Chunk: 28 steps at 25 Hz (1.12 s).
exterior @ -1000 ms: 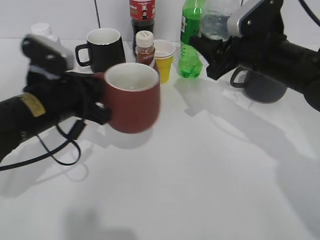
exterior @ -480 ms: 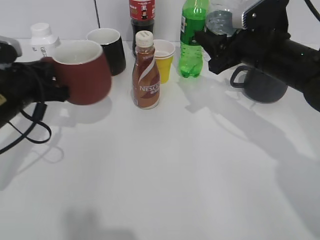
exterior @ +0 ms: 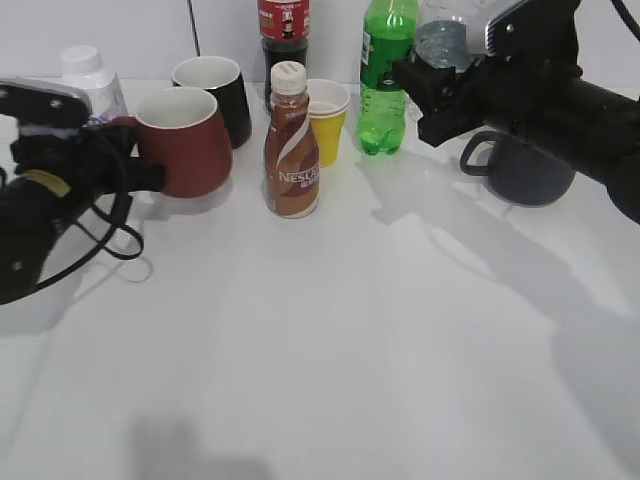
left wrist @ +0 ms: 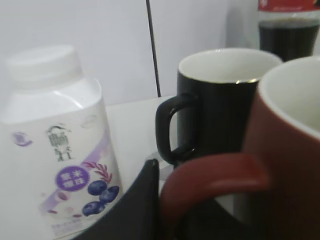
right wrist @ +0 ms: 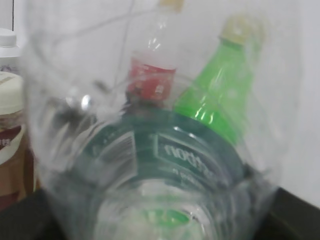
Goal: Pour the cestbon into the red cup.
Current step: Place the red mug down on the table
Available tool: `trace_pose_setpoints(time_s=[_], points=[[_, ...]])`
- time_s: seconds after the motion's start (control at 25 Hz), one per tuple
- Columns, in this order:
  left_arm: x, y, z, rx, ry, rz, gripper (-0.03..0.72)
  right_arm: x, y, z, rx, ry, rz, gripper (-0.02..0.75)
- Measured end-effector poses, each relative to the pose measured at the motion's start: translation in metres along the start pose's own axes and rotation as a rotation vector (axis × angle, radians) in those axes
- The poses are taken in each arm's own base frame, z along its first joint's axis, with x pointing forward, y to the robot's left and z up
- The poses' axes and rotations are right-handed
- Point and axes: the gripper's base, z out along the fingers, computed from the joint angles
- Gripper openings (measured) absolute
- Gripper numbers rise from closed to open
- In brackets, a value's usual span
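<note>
- Nearest my exterior camera, I see bare white table [exterior: 330, 370] crossed by arm shadows.
- At mid-left, my left gripper [exterior: 128, 165] is clamped on the loop handle of the red cup [exterior: 185, 140]; on the left wrist feed, a dark finger [left wrist: 142, 200] sits against that handle, with the cup's white inside showing at the right edge. I cannot tell from these views whether the cup rests on the table or hangs just above it.
- Just right of the cup, a brown Nescafe bottle [exterior: 291, 150] stands upright with its cream cap on.
- Behind the cup are a black mug [exterior: 215, 92] and a white blueberry yoghurt bottle [exterior: 88, 75]; both fill the left wrist feed close up.
- Further back, I see a small yellow cup [exterior: 328, 120], a tall green soda bottle [exterior: 383, 75], a cola bottle [exterior: 285, 30] and a grey mug [exterior: 520, 165].
- At upper right, my right gripper [exterior: 445, 85] grips the cestbon [exterior: 440, 35], raised clear of the table; the right wrist feed looks straight through its clear body and green label [right wrist: 170, 150].
</note>
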Motion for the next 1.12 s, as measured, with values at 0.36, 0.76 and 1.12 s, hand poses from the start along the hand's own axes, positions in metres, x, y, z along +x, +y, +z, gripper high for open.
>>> trace_pose_setpoints(time_s=[0.36, 0.76, 1.12], points=[[0.024, -0.004, 0.023, 0.000, 0.036, 0.032, 0.048, 0.000, 0.000, 0.000, 0.002, 0.002, 0.002, 0.473], [0.025, 0.001, 0.019, -0.050, 0.009, 0.015, 0.259, 0.000, 0.000, 0.000, 0.003, 0.003, 0.002, 0.473], [0.015, 0.004, -0.008, -0.045, 0.031, 0.017, 0.299, 0.003, 0.000, 0.001, 0.005, 0.010, 0.016, 0.473]])
